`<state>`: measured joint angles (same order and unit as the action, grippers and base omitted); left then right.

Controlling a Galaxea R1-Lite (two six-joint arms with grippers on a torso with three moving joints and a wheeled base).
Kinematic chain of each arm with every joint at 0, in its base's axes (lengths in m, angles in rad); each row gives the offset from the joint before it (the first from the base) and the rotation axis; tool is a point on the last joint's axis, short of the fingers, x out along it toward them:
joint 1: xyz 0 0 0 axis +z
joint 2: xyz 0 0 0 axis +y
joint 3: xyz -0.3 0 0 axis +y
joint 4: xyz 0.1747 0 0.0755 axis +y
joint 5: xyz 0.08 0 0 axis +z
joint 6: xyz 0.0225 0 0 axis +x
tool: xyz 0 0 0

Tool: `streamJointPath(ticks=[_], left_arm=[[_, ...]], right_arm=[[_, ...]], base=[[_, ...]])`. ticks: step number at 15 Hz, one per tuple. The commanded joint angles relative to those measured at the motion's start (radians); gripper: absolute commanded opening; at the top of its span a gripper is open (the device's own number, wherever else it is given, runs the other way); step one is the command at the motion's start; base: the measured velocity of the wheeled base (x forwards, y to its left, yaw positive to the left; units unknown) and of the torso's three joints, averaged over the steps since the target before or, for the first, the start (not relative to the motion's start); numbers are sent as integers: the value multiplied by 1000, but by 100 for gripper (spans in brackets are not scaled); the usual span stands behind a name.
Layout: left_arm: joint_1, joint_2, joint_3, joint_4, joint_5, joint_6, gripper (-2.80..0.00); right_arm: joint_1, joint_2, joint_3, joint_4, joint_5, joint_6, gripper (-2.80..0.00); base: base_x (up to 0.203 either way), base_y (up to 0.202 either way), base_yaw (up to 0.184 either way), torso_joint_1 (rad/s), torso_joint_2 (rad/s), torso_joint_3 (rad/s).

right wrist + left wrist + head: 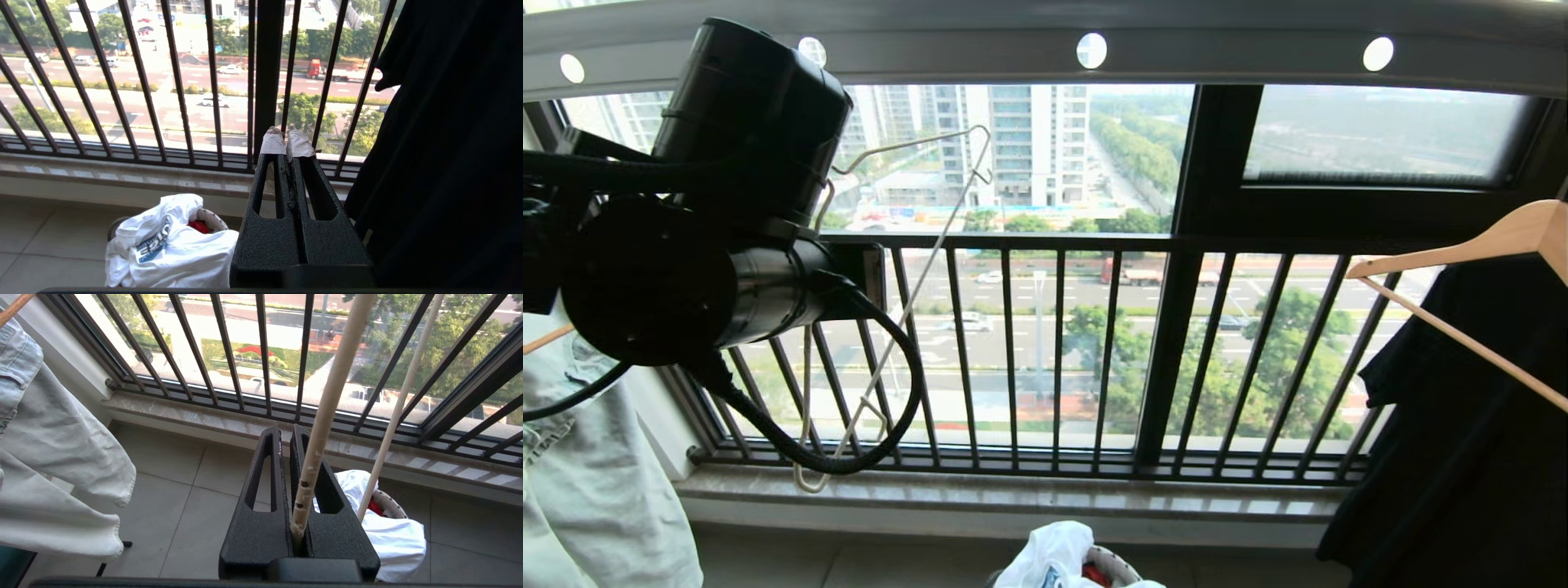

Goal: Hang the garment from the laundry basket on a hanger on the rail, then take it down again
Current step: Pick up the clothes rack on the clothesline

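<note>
1. Far left of the head view: a pale denim garment [596, 482] hangs at the frame's lower left edge.
2. Upper left: the left arm [711, 204] fills this part of the frame, reaching up toward the rail [1045, 45], a pale grey bar with round holes across the top.
3. Left gripper [292, 435]: the wrist view shows its jaws clamped on a wire of the hanger [327, 408]; a second wire of the same hanger runs just beside, outside the jaws.
4. Left of centre: the hanger [915, 278] stands tilted in front of the railing [1058, 359].
5. Bottom centre: the basket [1115, 563] sits on the floor below the sill, the white T-shirt [1049, 555] draped over its rim, a red garment [1097, 574] inside.
6. Right gripper [286, 143]: jaws closed together on nothing, with the T-shirt [171, 249] and basket [210, 218] below it in its wrist view.
7. Far right: a wooden hanger [1486, 245] carries a black garment [1462, 441].
</note>
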<state>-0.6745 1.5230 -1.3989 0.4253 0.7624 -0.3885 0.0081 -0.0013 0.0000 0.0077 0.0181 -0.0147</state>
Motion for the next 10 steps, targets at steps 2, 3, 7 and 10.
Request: streamJointPath(ticks=[2,3,7,10], left_arm=[[0,-11,-1,2,6,-1,-280],[0,-17,-2,3,6,-1,-280],[0,-58,1,6,5,-1,-280],[0,-103,33,8,5,2,-280]], right_arm=[[3,1,0,0,0,1,-280],[3,1,0,0,0,-1,-280],[3,1,0,0,0,1,-280],[3,1,0,0,0,-1,-280]], base=[[0,0,0,0,0,0],[0,0,0,0,0,0],[0,0,0,0,0,0],[0,0,0,0,0,0]])
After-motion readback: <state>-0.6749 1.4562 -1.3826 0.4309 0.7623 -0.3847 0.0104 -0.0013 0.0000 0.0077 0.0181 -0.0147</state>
